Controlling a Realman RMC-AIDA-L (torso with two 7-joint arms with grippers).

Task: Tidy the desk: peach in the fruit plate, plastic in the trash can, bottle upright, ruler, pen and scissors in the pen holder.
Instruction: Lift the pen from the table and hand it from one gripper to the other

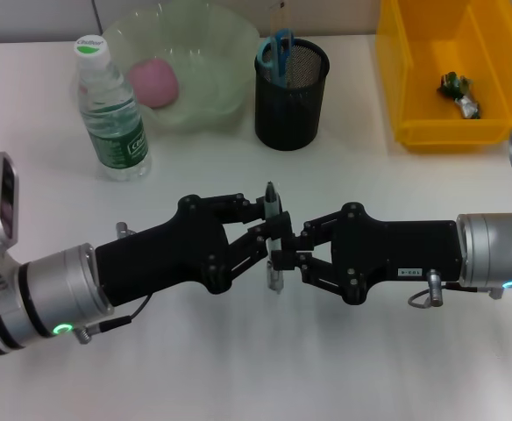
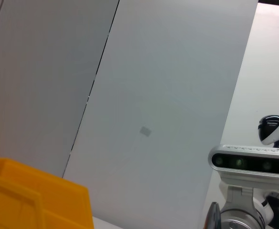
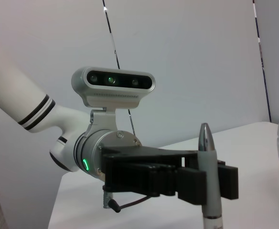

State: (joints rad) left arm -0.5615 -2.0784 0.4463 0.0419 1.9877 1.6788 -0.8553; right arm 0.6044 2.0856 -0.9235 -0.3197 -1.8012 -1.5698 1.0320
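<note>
I have both arms meeting over the middle of the desk [image 1: 238,368]. The left gripper [image 1: 273,230] reaches in from the left and its fingers [image 3: 211,182] are closing on the pen [image 1: 273,203], which stands upright between them, its pointed silver tip above the fingers and its lower end poking out beneath. The right wrist view confirms this: the pen [image 3: 207,176] sits vertical between the black pads. The right gripper [image 1: 284,250] faces it tip to tip; its fingers are at the pen's lower part, just beside the left fingers, though I cannot tell whether they touch the pen.

Beyond the fingertips stands the black mesh pen holder [image 1: 291,96], with the blue-handled scissors [image 1: 276,54] already in it. Further toward the left arm's side of the holder sits the pale green fruit plate [image 1: 208,83] with the pink peach [image 1: 153,83] inside, and the bottle [image 1: 111,110] stands upright just in front of the plate. On the right arm's side, well apart from the fingers, the yellow trash can [image 1: 414,96] holds a crumpled bit of plastic [image 1: 460,94]. The left wrist view shows only a corner of that can [image 2: 34,200] and the right arm's wrist camera [image 2: 250,162].
</note>
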